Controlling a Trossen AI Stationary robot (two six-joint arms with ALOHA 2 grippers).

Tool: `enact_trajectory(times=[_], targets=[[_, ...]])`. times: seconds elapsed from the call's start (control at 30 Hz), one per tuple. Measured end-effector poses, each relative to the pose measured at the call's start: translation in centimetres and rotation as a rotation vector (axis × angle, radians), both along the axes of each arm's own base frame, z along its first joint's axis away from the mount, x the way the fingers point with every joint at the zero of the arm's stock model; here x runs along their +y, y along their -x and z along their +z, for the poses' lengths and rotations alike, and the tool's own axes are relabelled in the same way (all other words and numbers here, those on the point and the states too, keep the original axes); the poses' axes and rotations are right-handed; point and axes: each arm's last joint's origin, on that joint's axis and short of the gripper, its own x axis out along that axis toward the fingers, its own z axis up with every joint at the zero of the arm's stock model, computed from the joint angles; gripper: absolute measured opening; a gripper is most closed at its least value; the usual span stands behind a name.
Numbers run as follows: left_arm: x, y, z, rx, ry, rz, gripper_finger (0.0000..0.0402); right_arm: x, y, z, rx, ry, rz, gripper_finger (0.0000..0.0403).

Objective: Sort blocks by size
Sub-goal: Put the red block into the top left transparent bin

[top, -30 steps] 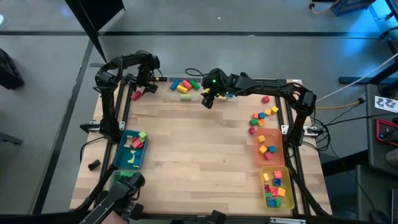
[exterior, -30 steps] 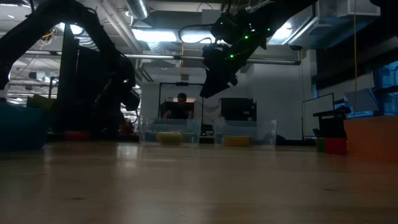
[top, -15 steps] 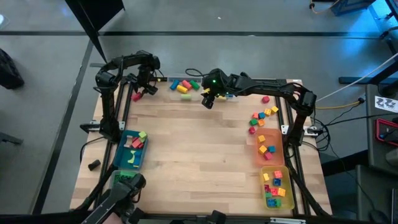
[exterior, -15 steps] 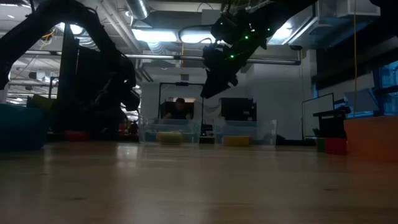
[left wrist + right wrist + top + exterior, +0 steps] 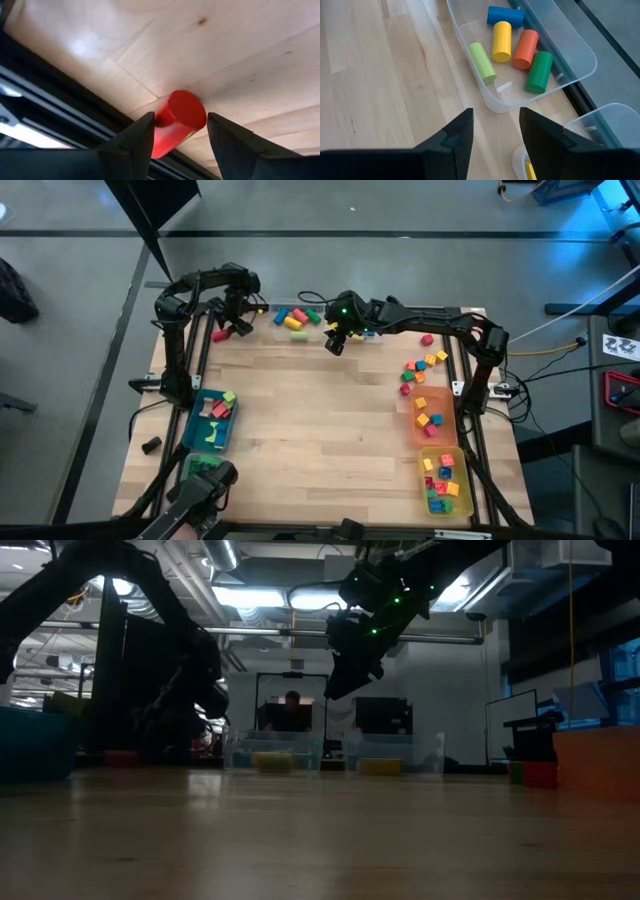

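Though its near end is hidden, the left claw (image 5: 175, 131) straddles a red cylinder (image 5: 179, 116).

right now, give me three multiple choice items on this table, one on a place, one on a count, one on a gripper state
1. Where does the clear bin of long cylinders sit?
A. at the table's far edge
B. at the table's centre
C. inside the orange bin

2. How many cylinders lie in that bin?
A. two
B. five
C. nine

3. What is the left gripper doing?
A. hanging empty over the blue bin
B. shut tight on nothing
C. straddling a red cylinder

Answers:
1. A, the high view puts it by the far rail.
2. B, the right wrist view shows blue, yellow, orange, dark green and light green.
3. C, the left wrist view shows the red piece between both fingers.
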Motion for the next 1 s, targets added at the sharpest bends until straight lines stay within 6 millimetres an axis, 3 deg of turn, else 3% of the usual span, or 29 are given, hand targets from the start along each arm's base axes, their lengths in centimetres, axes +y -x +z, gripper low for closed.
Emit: enact_trajectory(times=[0.17,0.83,1.0], targets=[[0.02,-0.19,-0.04,0.002,0.008,-0.088,0.0171,0.0,0.0,0.0,0.0,0.0,0.0,0.0161],[0.39,-0.06,-0.1,0.034,-0.041,-0.098,0.017,0.03,0.07,-0.07,0.01,-0.004,0.0,0.0161],[0.46,0.09,-0.09,0.029,-0.032,-0.112,0.015,0.11,0.25,-0.26,0.036,-0.016,0.0,0.0161]])
